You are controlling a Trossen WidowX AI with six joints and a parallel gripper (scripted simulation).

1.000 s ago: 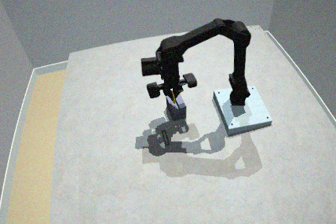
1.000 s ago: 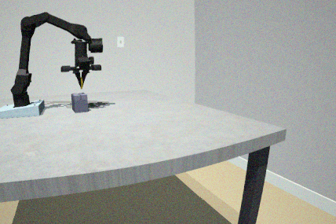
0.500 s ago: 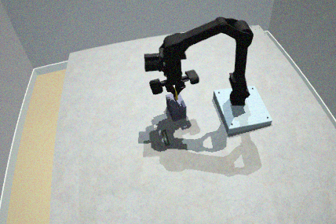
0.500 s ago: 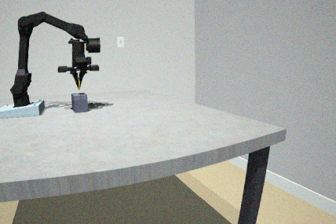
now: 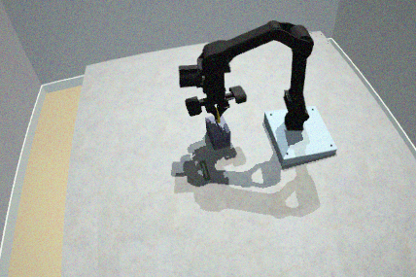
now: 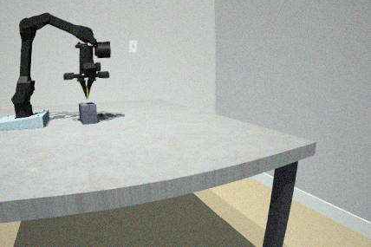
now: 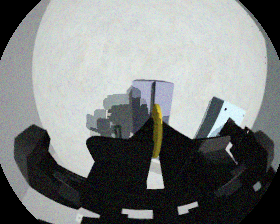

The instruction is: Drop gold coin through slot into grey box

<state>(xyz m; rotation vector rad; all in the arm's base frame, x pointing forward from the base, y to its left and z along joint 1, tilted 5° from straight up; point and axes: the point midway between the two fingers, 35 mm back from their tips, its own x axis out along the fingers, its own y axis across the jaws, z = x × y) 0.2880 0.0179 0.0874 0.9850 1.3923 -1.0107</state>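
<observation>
The gold coin [image 5: 218, 116] [image 6: 87, 93] [image 7: 157, 134] is held on edge, pointing down, between the fingertips. My gripper [image 5: 218, 112] [image 6: 87, 90] [image 7: 153, 121] is shut on it. The closed grey box [image 5: 219, 135] [image 6: 88, 114] [image 7: 164, 95] stands directly below, with a small gap under the coin in the exterior view. The lid's slot [image 7: 153, 93] runs nearly in line with the coin in the wrist view; the coin and fingers hide its near end. The dark-green holder [image 5: 205, 170] [image 7: 118, 131] is empty, in the arm's shadow.
The arm's pale blue base plate [image 5: 301, 144] [image 6: 26, 120] [image 7: 230, 117] stands to one side of the box. The table's edge [image 6: 173, 188] shows in the exterior view. The arm's shadows fall across the holder and beside the box.
</observation>
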